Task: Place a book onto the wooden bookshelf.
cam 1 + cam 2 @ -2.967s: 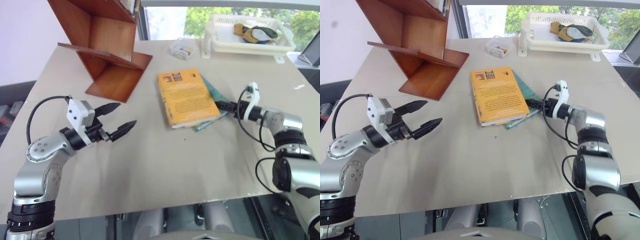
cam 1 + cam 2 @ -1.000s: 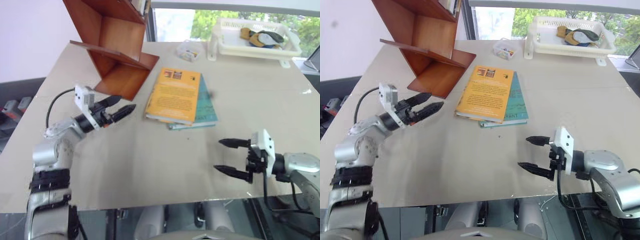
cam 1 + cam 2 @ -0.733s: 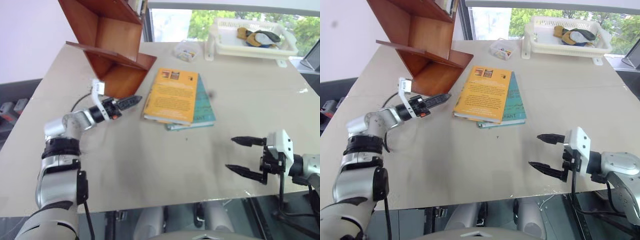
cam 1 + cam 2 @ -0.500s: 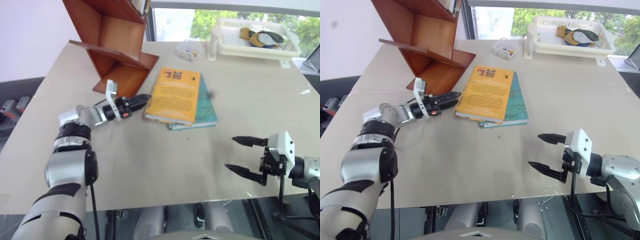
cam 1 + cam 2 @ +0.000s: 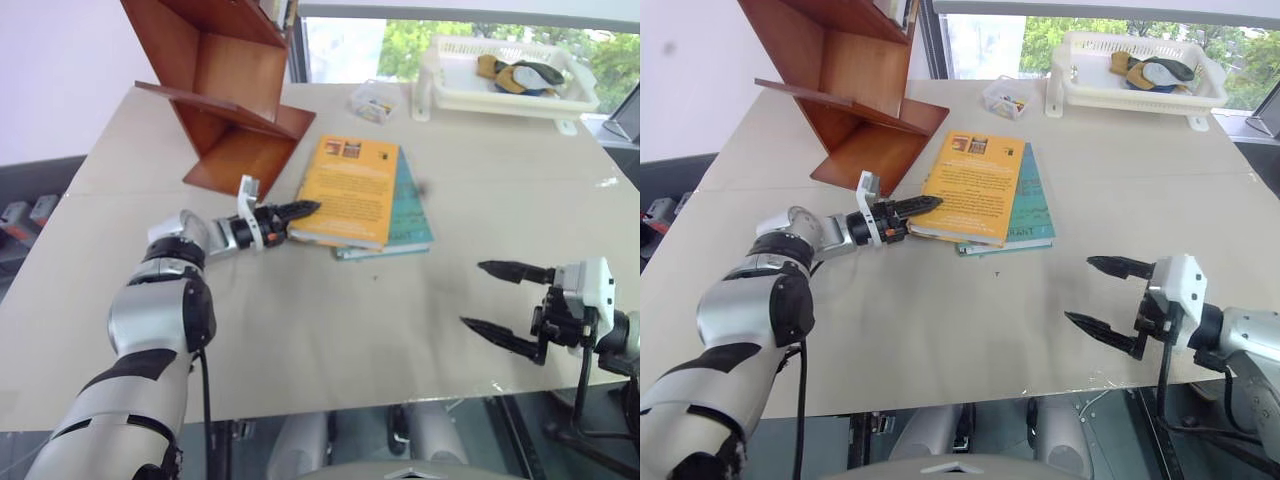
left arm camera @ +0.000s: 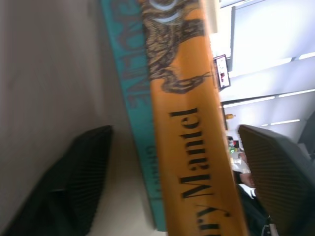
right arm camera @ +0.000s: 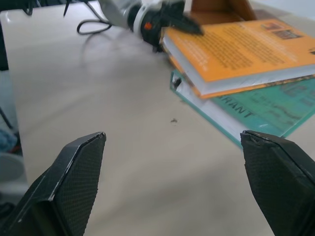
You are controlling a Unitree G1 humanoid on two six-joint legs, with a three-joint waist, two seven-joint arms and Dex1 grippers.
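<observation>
- I see the book (image 5: 349,189), thick and orange-yellow, lying flat on the table (image 5: 300,330) on top of a thinner teal book (image 5: 413,205), just in front of the wooden bookshelf (image 5: 225,95) and not yet on it.
- My left gripper (image 5: 296,211) is at the book's spine edge; from the left wrist the yellow spine with its dark lettering runs between the two black fingers (image 6: 78,182), one finger low beside the teal book, the other above the cover.
- The jaws straddle the book with a gap on each side of it; I cannot tell that they are pressing on it.
- The bookshelf stands at the far left of the table, its slanted reddish-brown boards leaning, its base just beside the books.
- My right gripper (image 5: 1102,295) hovers over the near right part of the table, well apart from the books, jaws spread wide and holding nothing.
- At the far edge sits a white plastic basket (image 5: 500,85) with some items in it, and a small clear box (image 5: 373,100) near it.
</observation>
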